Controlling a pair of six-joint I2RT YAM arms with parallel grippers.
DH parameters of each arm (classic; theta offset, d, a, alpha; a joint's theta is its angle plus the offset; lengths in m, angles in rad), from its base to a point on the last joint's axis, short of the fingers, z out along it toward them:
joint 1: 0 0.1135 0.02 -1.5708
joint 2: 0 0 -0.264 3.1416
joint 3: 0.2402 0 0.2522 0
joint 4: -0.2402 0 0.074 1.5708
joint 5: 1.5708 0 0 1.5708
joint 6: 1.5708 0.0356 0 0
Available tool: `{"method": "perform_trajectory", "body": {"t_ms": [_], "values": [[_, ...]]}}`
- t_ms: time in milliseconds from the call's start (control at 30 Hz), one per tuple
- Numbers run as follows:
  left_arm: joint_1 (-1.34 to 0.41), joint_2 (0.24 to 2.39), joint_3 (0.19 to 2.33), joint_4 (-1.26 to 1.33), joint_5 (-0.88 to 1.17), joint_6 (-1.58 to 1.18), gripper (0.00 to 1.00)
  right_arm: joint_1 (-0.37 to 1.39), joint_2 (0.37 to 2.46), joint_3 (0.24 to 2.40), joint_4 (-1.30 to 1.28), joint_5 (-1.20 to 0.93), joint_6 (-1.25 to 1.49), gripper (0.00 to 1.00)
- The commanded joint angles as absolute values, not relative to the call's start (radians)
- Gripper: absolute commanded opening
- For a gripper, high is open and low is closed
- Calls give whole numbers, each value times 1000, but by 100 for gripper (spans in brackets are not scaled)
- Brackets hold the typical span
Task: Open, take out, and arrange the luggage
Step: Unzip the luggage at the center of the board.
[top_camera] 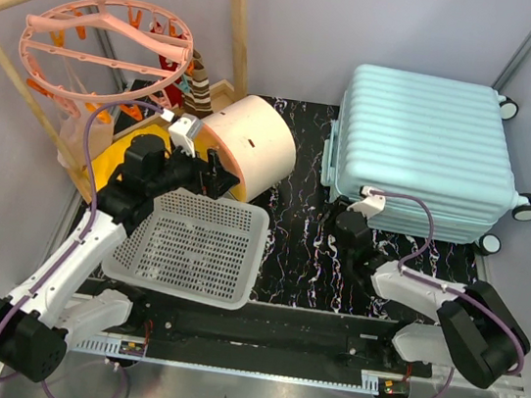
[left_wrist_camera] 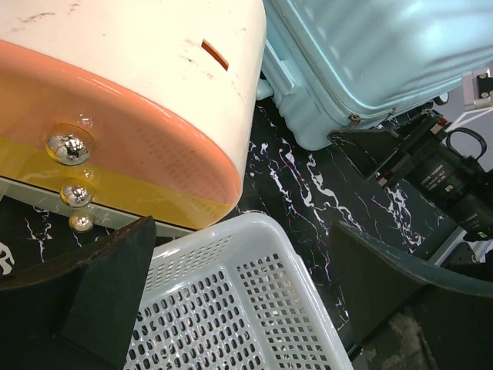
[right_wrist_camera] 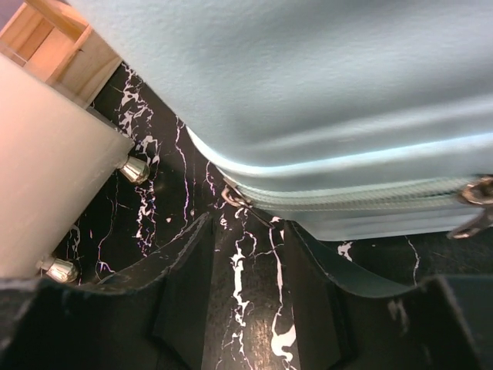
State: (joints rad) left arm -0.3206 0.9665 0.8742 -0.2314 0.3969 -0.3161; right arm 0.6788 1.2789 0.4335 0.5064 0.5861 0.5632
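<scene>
Top external view: suitcase [top_camera: 420,152] lies flat and closed, wheels [top_camera: 527,206] on its right side; my right gripper [top_camera: 344,215] sits just beside its near-left corner. Right wrist view adds the zip seam [right_wrist_camera: 347,194] and a metal pull [right_wrist_camera: 477,193], my fingers [right_wrist_camera: 185,293] half open on nothing. Left wrist view: left gripper [left_wrist_camera: 243,297], well left of the suitcase, gapes wide, empty, above a white basket [left_wrist_camera: 231,331].

The table [top_camera: 295,233] has a black top veined with white like marble. A pale mint suitcase [top_camera: 420,152] lies flat at its far right. A rounded cream-and-orange box [top_camera: 249,142] sits beside it, and a white perforated basket [top_camera: 190,243] rests at the near left.
</scene>
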Motion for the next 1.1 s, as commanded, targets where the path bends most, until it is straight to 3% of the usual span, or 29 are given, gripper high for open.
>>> {"method": "perform_trajectory", "body": {"t_ms": [0,267,533,733,933,1067], "values": [[-319,937,871,-183,420,-322,99,687,1310,499,565,664,584,49],[-319,939,873,-184,423,-324,99,687,1330,465,678,721,551,46],[-319,937,871,-184,425,-324,99,687,1402,500,683,770,589,32],[-319,933,871,-183,431,-324,99,687,1396,474,738,795,629,31],[-319,933,870,-179,434,-328,99,687,1407,482,784,801,604,2],[-319,933,868,-176,437,-330,99,696,1466,514,854,799,568,0]]}}
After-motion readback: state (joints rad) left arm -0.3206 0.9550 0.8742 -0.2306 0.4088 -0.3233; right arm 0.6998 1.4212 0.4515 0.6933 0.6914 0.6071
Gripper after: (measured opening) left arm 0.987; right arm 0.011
